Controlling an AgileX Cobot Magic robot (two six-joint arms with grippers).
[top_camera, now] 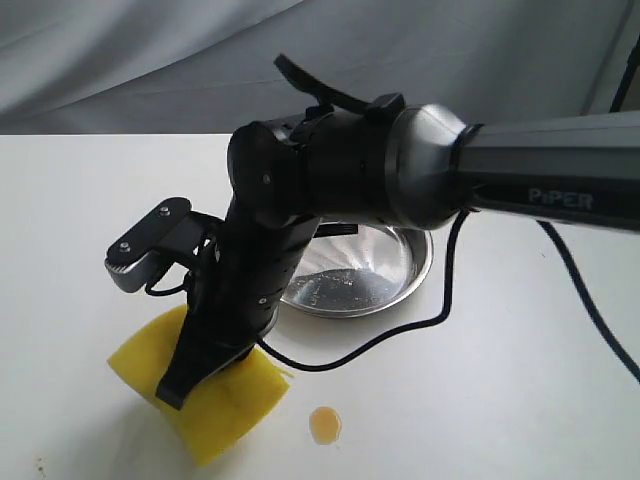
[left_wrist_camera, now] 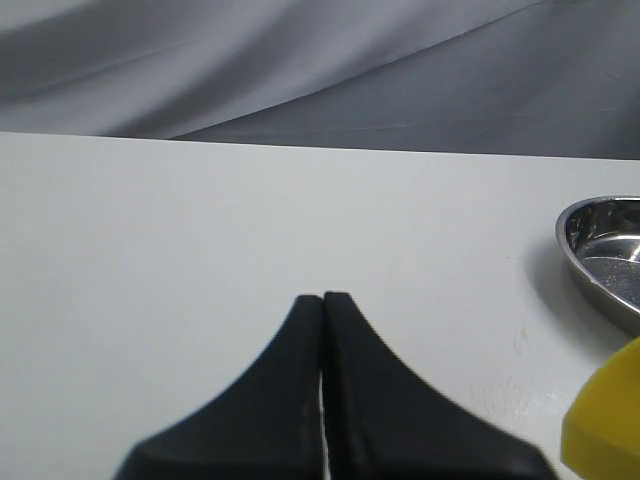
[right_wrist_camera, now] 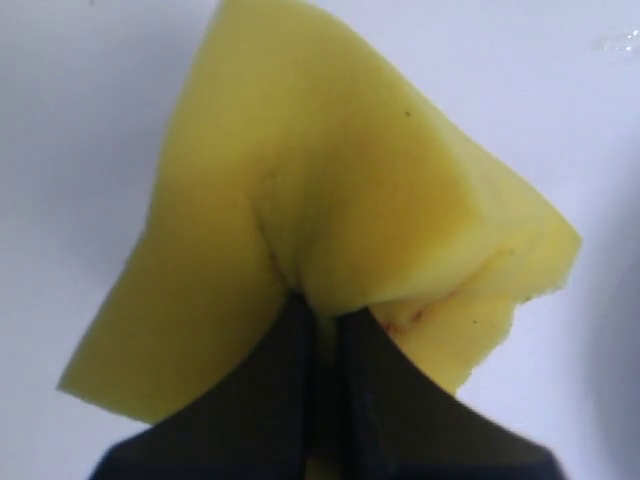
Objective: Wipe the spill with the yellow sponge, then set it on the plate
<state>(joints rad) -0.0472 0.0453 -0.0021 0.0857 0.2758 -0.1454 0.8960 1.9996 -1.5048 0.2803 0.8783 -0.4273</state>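
The yellow sponge (top_camera: 225,410) is held up above the white table at the front left, pinched into a fold (right_wrist_camera: 330,170). My right gripper (top_camera: 185,385) reaches across from the right and is shut on the sponge (right_wrist_camera: 325,312). The spill (top_camera: 325,425), a small amber drop, sits on the table just right of the sponge, apart from it. The shiny steel plate (top_camera: 420,262) stands behind them, partly hidden by the right arm. My left gripper (left_wrist_camera: 323,297) is shut on nothing above bare table, with the plate's rim (left_wrist_camera: 585,215) and a sponge corner (left_wrist_camera: 605,425) off to one side.
A black cable (top_camera: 400,335) loops over the table from the right arm, between the plate and the spill. The right arm's camera bracket (top_camera: 145,245) juts out above the sponge. Grey cloth (top_camera: 150,60) hangs behind the table's far edge.
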